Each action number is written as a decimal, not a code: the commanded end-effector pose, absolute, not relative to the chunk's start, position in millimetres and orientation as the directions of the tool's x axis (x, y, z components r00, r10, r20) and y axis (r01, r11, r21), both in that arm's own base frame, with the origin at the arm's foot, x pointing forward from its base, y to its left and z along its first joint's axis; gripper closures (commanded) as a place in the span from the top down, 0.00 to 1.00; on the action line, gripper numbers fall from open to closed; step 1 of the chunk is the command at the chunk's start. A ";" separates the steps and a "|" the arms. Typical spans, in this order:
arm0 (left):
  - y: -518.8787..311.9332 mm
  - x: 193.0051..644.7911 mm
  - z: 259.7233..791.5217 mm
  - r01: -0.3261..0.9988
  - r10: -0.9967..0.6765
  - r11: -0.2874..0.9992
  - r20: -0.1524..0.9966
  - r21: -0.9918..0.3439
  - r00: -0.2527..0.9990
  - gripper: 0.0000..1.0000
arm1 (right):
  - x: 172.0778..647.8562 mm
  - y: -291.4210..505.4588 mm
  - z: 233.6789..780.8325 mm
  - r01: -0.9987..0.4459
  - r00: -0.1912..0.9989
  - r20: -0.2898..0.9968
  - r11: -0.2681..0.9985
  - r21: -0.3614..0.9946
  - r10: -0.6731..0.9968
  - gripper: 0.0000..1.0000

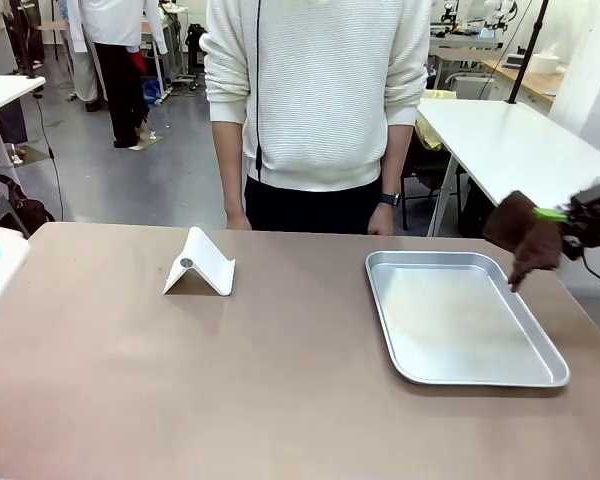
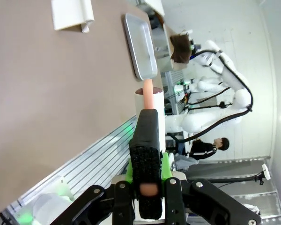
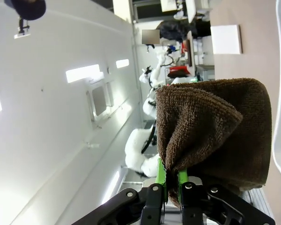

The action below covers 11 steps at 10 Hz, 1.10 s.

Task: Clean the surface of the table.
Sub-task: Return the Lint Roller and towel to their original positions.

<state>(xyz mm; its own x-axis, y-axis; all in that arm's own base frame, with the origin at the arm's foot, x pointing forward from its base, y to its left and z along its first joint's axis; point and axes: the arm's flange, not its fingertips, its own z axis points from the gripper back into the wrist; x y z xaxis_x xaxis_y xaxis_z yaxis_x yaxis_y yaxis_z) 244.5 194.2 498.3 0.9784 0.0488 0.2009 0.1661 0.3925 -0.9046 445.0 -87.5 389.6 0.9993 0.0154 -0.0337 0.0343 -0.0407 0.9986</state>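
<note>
The table [image 1: 280, 400] fills the lower half of the front view, its brown top running from edge to edge. A tray [image 1: 450, 320] lies on it at the right, and a white stand [image 1: 200, 265] sits left of centre, well apart from the tray. A person [image 1: 315, 100] stands at the far edge in the upper middle.

At the right edge of the frame the right gripper [image 1: 552, 214] has its fingers pinched tight on a brown cloth [image 1: 525, 235], which hangs by the tray's far right corner. I cannot tell whether it touches the tray.

In the left wrist view the left gripper [image 2: 147, 168] clamps a black object [image 2: 145, 131] between its green pads. What it is I cannot tell.
</note>
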 end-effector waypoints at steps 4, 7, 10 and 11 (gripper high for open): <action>34.1 283.1 591.5 0.095 0.036 0.607 0.146 -0.789 0.989 0.22 | 467.5 80.4 426.5 0.045 0.987 -0.033 0.072 0.996 -0.159 0.11; -40.8 328.7 614.9 0.092 0.055 0.766 0.207 -0.636 0.977 0.22 | 489.0 164.9 402.6 0.035 0.999 -0.032 0.256 0.966 -0.016 0.11; -92.1 377.4 601.8 0.015 0.116 0.819 0.191 -0.574 0.975 0.22 | 501.7 213.6 365.5 0.059 0.987 -0.111 0.387 0.920 0.113 0.11; -102.7 388.9 590.7 0.000 0.118 0.826 0.172 -0.564 0.978 0.22 | 505.4 218.9 353.8 0.067 0.985 -0.128 0.421 0.905 0.118 0.11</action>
<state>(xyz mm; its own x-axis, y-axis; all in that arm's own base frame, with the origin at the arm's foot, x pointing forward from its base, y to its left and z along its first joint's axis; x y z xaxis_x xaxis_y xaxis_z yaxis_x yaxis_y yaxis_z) 378.2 -100.4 589.6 0.9729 0.0941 0.2113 0.0435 0.8226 -0.5669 490.5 217.2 347.5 0.9871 0.1230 -0.1026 0.0502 0.3704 0.9275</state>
